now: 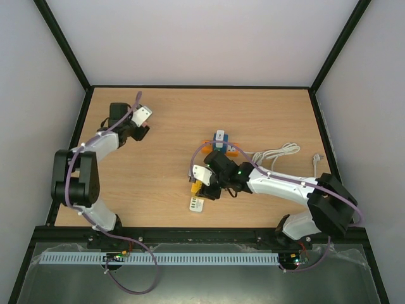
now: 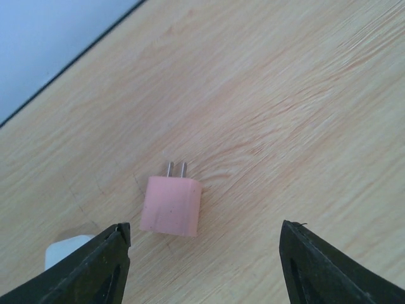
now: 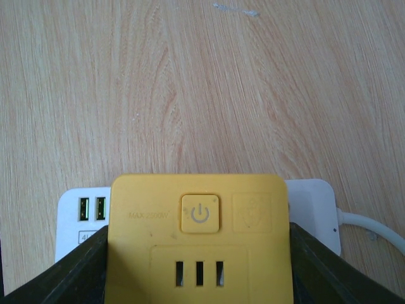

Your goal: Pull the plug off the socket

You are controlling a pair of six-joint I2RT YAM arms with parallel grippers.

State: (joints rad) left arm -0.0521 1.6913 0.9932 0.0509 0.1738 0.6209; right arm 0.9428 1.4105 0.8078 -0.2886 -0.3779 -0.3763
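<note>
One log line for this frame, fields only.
pink plug: loose on table, prongs bare | left gripper: jaws open above plug | right gripper: jaws shut on yellow socket | state: plug off socket

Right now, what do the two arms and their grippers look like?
Both arms, left arm and right arm, have white links, black joints and a purple cable along them. A green light glows on the right one. The fingers are black and wedge-shaped.
</note>
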